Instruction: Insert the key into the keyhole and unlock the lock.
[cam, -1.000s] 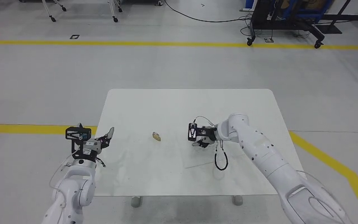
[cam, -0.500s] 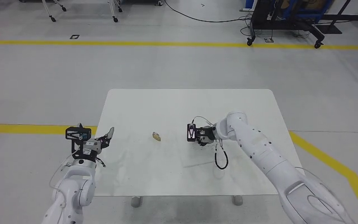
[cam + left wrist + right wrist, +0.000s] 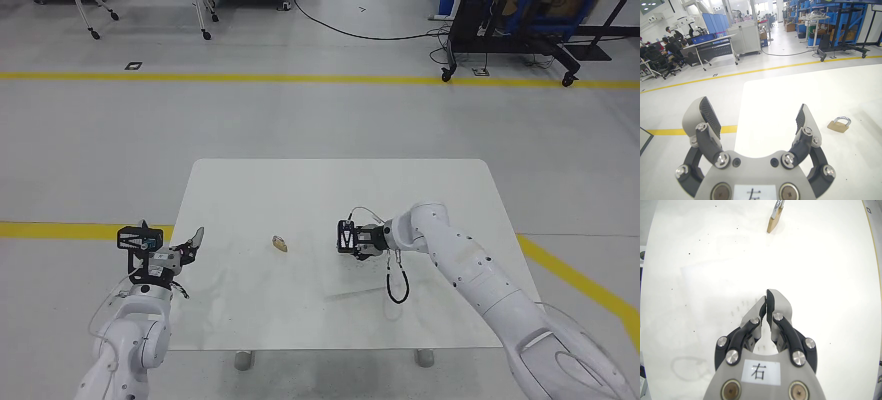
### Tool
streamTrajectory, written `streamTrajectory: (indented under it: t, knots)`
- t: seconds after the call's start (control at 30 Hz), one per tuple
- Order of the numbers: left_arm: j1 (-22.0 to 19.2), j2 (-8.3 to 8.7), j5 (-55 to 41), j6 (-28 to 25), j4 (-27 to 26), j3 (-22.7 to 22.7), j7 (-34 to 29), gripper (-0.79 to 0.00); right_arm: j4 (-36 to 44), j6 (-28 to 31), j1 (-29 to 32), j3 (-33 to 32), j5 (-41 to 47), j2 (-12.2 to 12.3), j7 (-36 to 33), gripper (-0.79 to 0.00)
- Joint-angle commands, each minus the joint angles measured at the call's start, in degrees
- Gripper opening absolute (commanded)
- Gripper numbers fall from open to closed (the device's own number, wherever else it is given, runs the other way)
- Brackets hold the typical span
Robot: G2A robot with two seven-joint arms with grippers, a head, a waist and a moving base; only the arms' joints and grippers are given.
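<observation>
Noticed a tiny nudge of the right gripper [image 3: 345,240] back toward the table's [image 3: 430,190] right edge versus half a second ago. Also a bit of wrist roll compared to a full second back. No shift at all for the lock [image 3: 280,243] or the left gripper [image 3: 753,106].

Right now: right fingers pinched tight on the key [image 3: 766,292], with just a thin silver edge poking past the tips. Hovering low around the table's middle. Lock lying flat left of centre, brass body, shackle pointing left. Well apart from the key, with its body end turned toward the right gripper and the shackle end away. Left gripper parked at the left edge, fingers spread wide, with the lock off ahead of it.
</observation>
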State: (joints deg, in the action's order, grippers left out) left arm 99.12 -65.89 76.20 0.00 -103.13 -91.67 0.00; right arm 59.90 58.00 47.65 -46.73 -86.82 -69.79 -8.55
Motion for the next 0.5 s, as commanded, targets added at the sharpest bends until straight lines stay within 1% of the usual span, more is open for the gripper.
streamTrajectory:
  t: [0.0,0.13,0.2,0.33,0.47]
  knots:
    - [0.0,0.0,0.0,0.0,0.0,0.0,0.0,0.0,0.0,0.0,0.0,0.0,0.0,0.0,0.0,-0.785]
    - [0.0,0.0,0.0,0.0,0.0,0.0,0.0,0.0,0.5,-0.1,0.4,0.0,0.5,0.0,0.8,-0.785]
    - [0.0,0.0,0.0,0.0,0.0,0.0,0.0,0.0,1.5,0.0,1.0,0.4,0.3,0.2,3.4,-0.785]
    - [0.0,0.0,0.0,0.0,0.0,0.0,0.0,0.0,1.1,0.0,0.6,1.7,-0.8,0.6,7.4,-0.785]
    - [0.0,0.0,0.0,0.0,0.0,0.0,0.0,0.0,0.4,0.0,-0.4,3.7,-0.9,1.1,14.9,-0.785]
